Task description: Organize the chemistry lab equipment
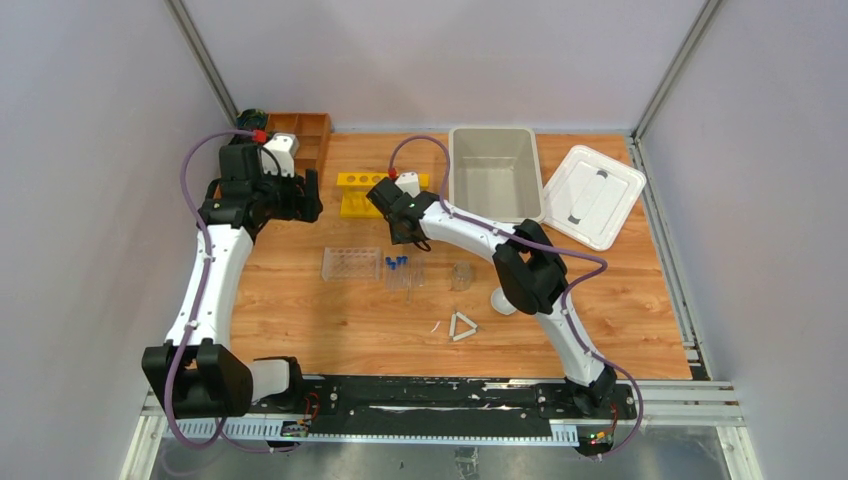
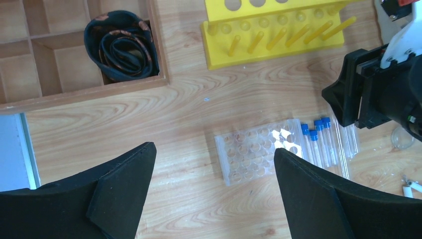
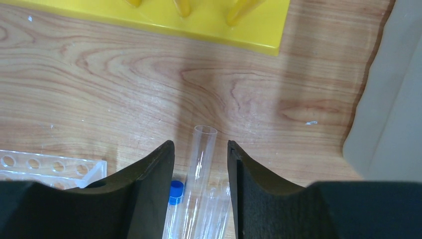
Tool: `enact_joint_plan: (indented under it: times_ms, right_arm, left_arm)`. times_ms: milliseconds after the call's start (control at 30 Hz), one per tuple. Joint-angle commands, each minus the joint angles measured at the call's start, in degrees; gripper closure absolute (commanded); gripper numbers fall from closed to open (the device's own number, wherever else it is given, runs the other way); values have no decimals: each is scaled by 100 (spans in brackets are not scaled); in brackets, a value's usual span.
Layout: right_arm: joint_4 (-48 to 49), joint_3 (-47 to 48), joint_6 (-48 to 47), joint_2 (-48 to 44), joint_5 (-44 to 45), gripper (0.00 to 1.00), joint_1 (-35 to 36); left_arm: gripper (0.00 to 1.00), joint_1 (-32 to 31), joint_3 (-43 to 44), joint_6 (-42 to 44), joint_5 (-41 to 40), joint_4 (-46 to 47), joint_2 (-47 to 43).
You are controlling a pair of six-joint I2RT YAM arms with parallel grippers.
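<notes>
The clear plastic tube rack (image 1: 352, 262) lies at mid-table, also in the left wrist view (image 2: 259, 152). Small clear tubes with blue caps (image 1: 397, 264) lie just right of it (image 2: 316, 142). My right gripper (image 1: 410, 238) hovers over them, jaws part open astride an uncapped clear tube (image 3: 203, 159) with a gap on each side; a blue cap (image 3: 175, 192) shows beside it. My left gripper (image 1: 308, 196) is wide open and empty above bare wood (image 2: 213, 148). The glass beaker (image 1: 461, 276), white round dish (image 1: 503, 300) and white triangle (image 1: 462, 326) lie further right.
A yellow peg rack (image 1: 375, 190) stands behind the tubes (image 2: 273, 37) (image 3: 199, 20). A wooden compartment tray (image 1: 300, 132) with a black coiled object (image 2: 122, 47) is at back left. A grey bin (image 1: 493, 172) and its lid (image 1: 592, 195) are at back right.
</notes>
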Motion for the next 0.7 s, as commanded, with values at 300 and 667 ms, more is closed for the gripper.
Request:
enact_joint_plan:
  times_ms: [300,667]
  right_arm:
    - [120,-146,392,348,171,54,-33]
    - [139,-193,390,431,218,73,48]
  left_arm:
    - [5,40,464,140,466,-245,90]
    - [4,40,766,299,1091,-853,-1]
